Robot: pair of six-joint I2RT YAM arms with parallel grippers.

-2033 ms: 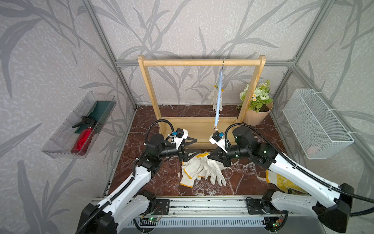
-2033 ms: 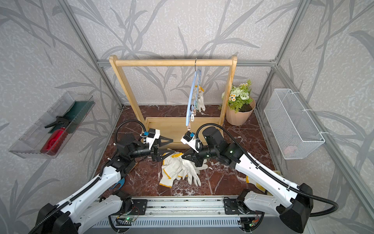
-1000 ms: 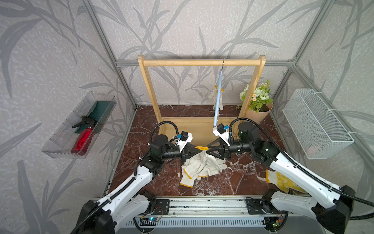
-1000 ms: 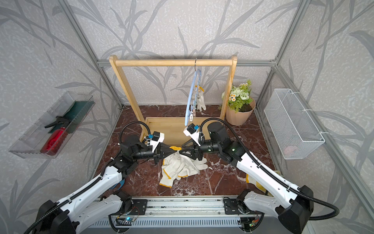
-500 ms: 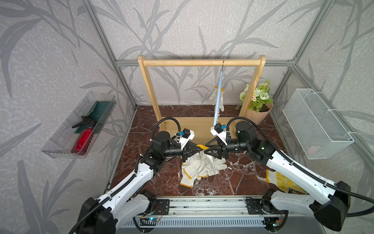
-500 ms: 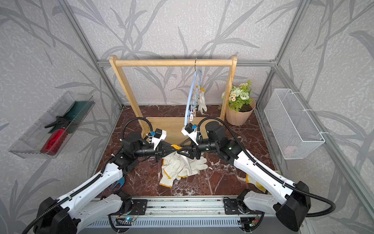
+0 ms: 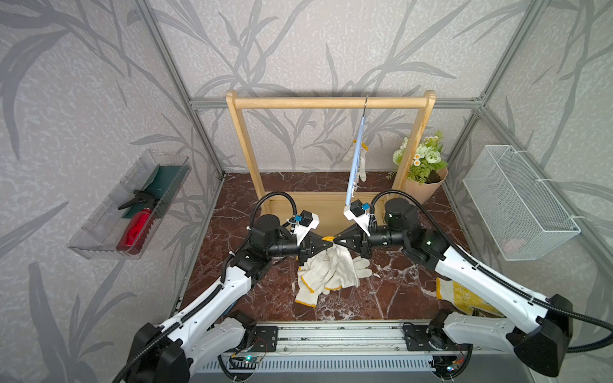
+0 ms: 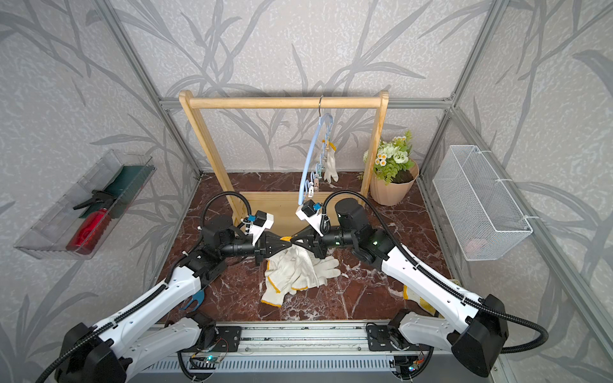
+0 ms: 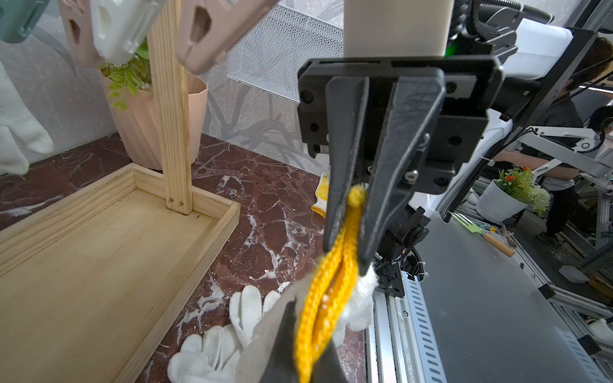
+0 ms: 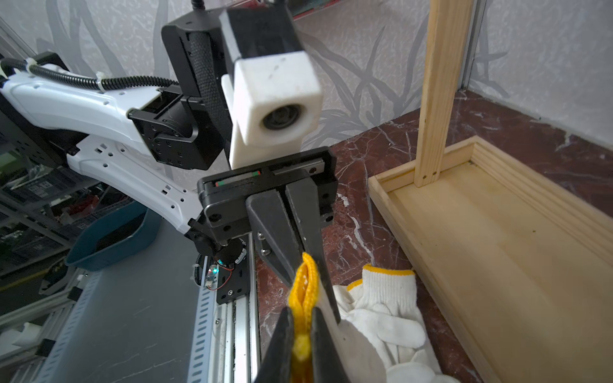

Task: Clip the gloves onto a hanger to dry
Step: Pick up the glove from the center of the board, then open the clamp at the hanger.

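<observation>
1. Both hands pinch one glove (image 7: 335, 256) by its yellow cuff (image 7: 328, 238): left hand (image 7: 331, 243) from 9 o'clock, right hand (image 7: 335, 239) from 3 o'clock, over the bench (image 7: 398, 298) centre.
2. Heaped just below, toward 6 o'clock: other gloves (image 7: 318, 282).
3. At 1 o'clock the hanger (image 8: 310, 159) carries a hung glove (image 8: 330, 167).

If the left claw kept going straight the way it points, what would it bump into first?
The right gripper. The left gripper points straight at it, tip to tip, both shut on the yellow edge of one glove. Hardly any gap shows between them, so it would probably hit at once.
</observation>
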